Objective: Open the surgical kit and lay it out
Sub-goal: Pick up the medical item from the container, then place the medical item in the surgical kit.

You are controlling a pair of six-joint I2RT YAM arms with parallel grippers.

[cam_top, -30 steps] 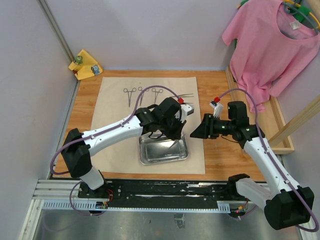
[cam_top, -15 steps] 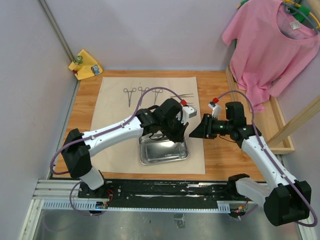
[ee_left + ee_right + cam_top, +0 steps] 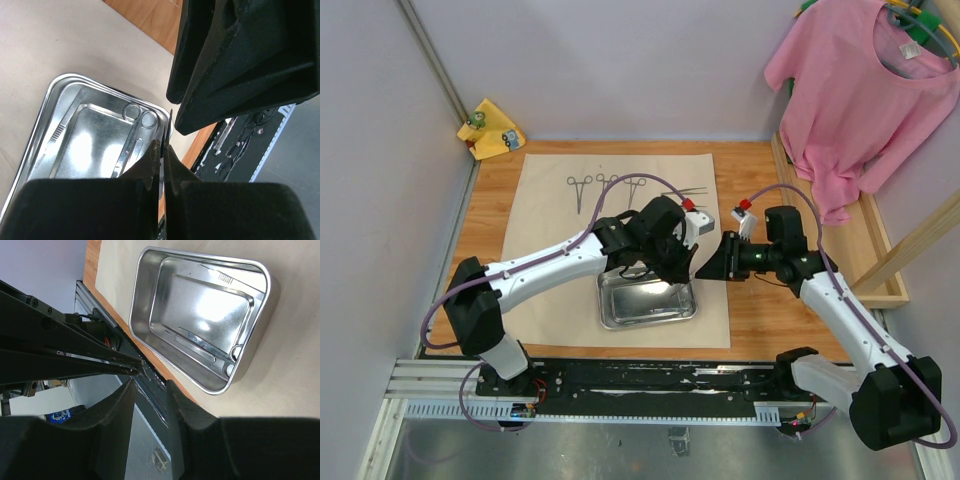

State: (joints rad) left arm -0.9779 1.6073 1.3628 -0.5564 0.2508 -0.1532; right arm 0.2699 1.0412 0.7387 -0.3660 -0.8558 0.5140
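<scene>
The beige cloth wrap (image 3: pixel 555 250) lies spread open on the wooden table. The steel tray (image 3: pixel 648 322) stands on its near half and holds one ring-handled forceps (image 3: pixel 133 113) and a slim tweezers (image 3: pixel 57 134). Three forceps (image 3: pixel 605 188) and slim tweezers (image 3: pixel 688 190) lie in a row at the cloth's far edge. My left gripper (image 3: pixel 688 262) hovers over the tray's right end, shut on a thin steel tool seen edge-on (image 3: pixel 162 150). My right gripper (image 3: pixel 706 268) is open and empty, its tips right beside the left gripper's tips (image 3: pixel 131 371).
A pink T-shirt (image 3: pixel 860 90) hangs at the back right above a wooden frame (image 3: pixel 876 240). A small yellow cloth (image 3: pixel 492 128) lies in the far left corner. A black rail (image 3: pixel 620 385) runs along the near table edge.
My right gripper has moved left until it sits close against the left gripper's tips. The left gripper has shifted slightly right over the tray's right end.
</scene>
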